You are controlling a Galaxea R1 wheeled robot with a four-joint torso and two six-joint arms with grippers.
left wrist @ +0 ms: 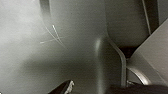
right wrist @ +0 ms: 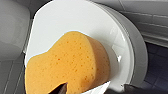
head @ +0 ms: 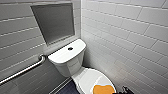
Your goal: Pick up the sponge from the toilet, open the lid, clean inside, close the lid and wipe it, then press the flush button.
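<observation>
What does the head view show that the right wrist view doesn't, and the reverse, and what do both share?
Head view adds the flush button, a grab bar and a wall recess. Right wrist view adds the pores of the sponge, seen up close. Both share the orange sponge lying on the closed lid.

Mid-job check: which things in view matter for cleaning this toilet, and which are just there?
For the job:
sponge, lying on the closed lid
toilet
flush button

Just there:
grab bar
grey wall recess
</observation>
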